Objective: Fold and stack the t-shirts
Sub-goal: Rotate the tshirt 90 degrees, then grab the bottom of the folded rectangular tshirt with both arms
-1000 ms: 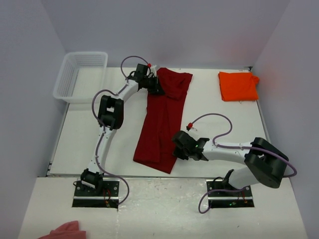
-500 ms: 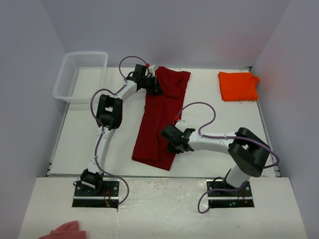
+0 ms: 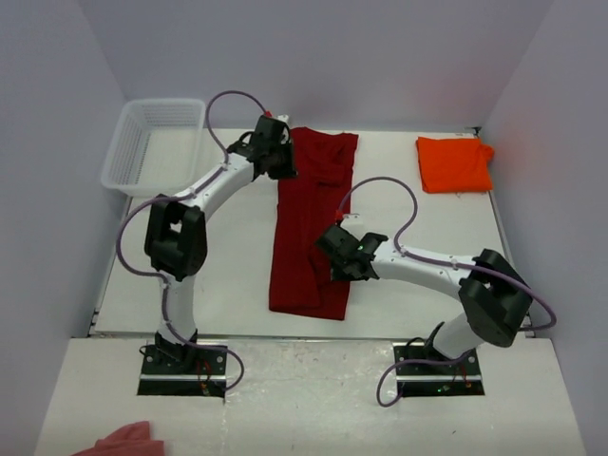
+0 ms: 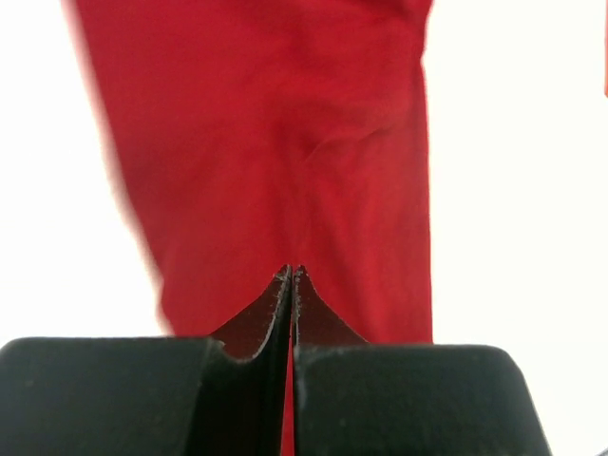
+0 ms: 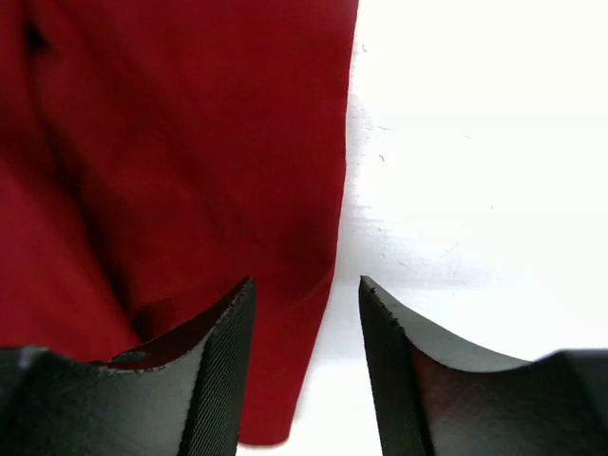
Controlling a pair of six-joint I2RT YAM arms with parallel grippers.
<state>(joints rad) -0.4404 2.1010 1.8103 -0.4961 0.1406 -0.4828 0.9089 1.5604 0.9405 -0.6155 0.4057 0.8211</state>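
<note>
The dark red t-shirt lies as a long narrow strip down the middle of the table, top end near the back wall. My left gripper sits at the strip's upper left edge, and in its wrist view its jaws are pressed together with red cloth lying below the tips. My right gripper hovers over the strip's lower right edge. Its jaws stand apart, the shirt's edge lying loose between them. The orange t-shirt, a small folded rectangle, rests at the back right.
A white mesh basket stands at the back left corner. A pale pink cloth scrap lies on the near ledge, left of the arm bases. Side walls close in the table left and right.
The red shirt's lower end swung right and the strip now lies straighter. My right gripper opened and let go of the shirt's lower edge. My left gripper rose away from the top end.
</note>
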